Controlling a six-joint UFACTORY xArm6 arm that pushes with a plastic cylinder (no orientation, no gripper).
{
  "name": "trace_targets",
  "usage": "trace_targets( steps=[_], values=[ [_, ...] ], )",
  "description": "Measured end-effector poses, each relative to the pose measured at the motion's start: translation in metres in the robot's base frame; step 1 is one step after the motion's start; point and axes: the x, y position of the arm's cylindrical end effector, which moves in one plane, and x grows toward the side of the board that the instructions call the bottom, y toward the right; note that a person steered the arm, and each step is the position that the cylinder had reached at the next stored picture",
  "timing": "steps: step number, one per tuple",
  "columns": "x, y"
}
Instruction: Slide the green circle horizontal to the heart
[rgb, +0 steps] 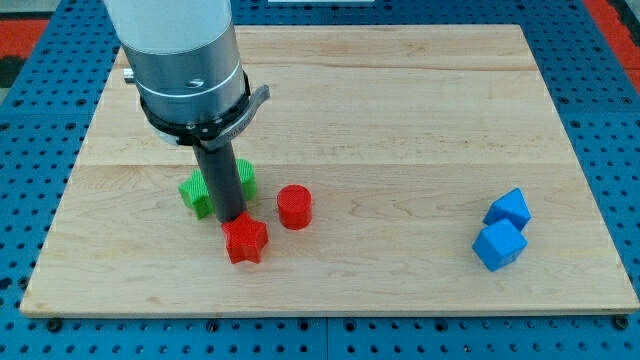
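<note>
My tip (230, 217) rests on the board between the green star (195, 192) on its left and the green circle (245, 178) on its upper right; the rod hides part of both. The red star (246, 240) lies just below the tip, close to it. The red circle (294, 207) sits right of the tip. The yellow heart at the view's top left is hidden behind the arm's grey body (185, 60).
Two blue blocks (509, 210) (498, 245) sit together at the view's lower right. The wooden board (400, 110) lies on a blue pegboard.
</note>
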Motion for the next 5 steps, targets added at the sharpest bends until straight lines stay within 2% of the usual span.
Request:
trace_targets(
  steps=[2,4,5],
  values=[
    [-0.049,0.001],
    [-0.062,0.003],
    [-0.087,0.024]
  ],
)
